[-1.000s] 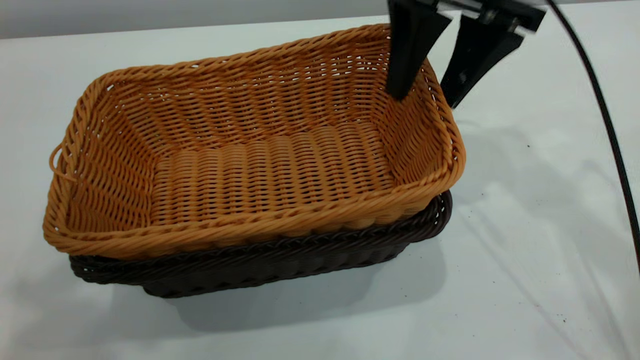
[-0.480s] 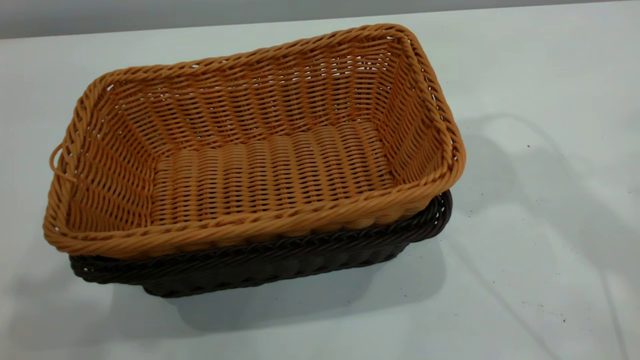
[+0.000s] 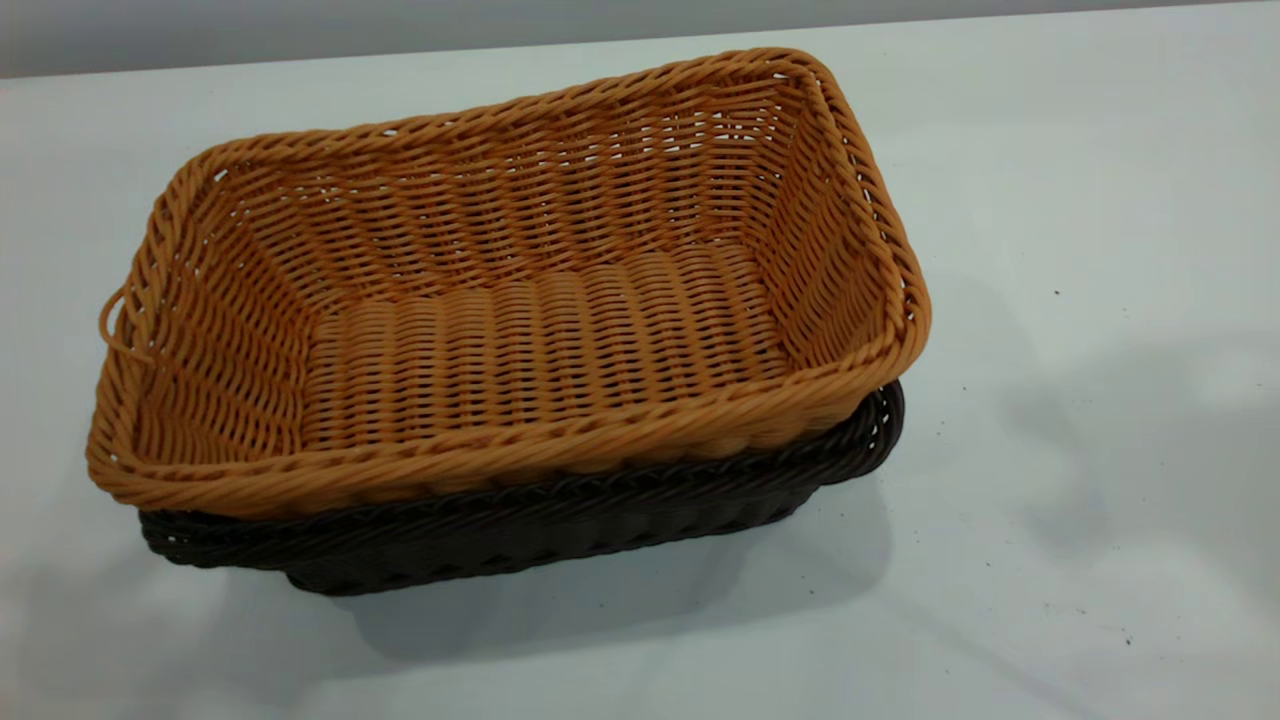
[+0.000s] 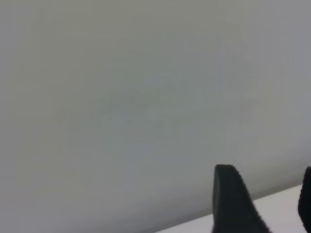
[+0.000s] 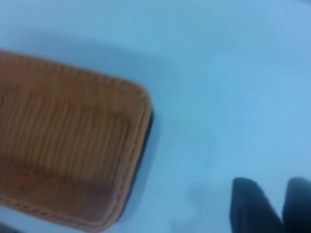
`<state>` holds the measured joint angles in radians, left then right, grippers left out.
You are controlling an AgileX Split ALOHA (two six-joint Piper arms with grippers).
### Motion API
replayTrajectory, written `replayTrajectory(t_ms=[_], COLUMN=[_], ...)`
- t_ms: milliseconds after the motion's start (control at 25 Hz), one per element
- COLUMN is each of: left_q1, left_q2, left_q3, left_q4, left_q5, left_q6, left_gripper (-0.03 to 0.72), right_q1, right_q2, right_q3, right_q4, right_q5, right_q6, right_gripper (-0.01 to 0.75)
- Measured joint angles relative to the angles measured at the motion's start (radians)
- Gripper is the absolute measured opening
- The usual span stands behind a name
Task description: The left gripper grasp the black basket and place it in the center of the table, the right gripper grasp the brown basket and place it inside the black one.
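The brown basket [image 3: 520,330] sits nested inside the black basket [image 3: 560,510] on the table [image 3: 1080,170]; only the black one's rim and near side show under it. Neither gripper shows in the exterior view. In the right wrist view my right gripper [image 5: 270,182] is open and empty, up above the table and off to the side of the brown basket [image 5: 68,155]; a dark sliver of the black basket [image 5: 145,141] shows at its edge. In the left wrist view my left gripper [image 4: 266,171] is open and empty, facing a grey wall, away from the baskets.
The small loop [image 3: 112,325] of the brown basket is at its left short end. The table's far edge [image 3: 640,40] meets a grey wall. A few dark specks [image 3: 1056,292] lie on the tabletop right of the baskets.
My right gripper, open astride the brown basket's right end wall a second ago, has left the exterior view. The baskets have not moved.
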<state>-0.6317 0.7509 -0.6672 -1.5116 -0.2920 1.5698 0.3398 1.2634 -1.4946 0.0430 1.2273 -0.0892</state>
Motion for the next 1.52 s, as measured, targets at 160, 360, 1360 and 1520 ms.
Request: replayTrajectory(t_ms=[160, 360, 1360, 1520], left_q1=[0.000, 0.000, 0.000, 0.000], left_q2=[-0.010, -0.009, -0.008, -0.008], left_q3=[0.000, 0.000, 0.151, 0.164], left_q4=[-0.002, -0.054, -0.114, -0.128], left_q5=[0.006, 0.017, 0.108, 0.152], left_q6=[0.000, 0.000, 0.000, 0.000], left_gripper=[0.216, 0.141, 0.039, 0.012], right_q1=[0.000, 0.000, 0.000, 0.000], right_q2=[-0.158, -0.343, -0.973, -1.089], right_q3=[0.000, -0.001, 0.524, 0.696], right_q4=[-0.066, -0.183, -0.125, -0.008], right_q5=[0.000, 0.001, -0.006, -0.006], right_q6=[0.028, 0.106, -0.067, -0.038], right_gripper=[0.060, 0.006, 0.006, 0.006])
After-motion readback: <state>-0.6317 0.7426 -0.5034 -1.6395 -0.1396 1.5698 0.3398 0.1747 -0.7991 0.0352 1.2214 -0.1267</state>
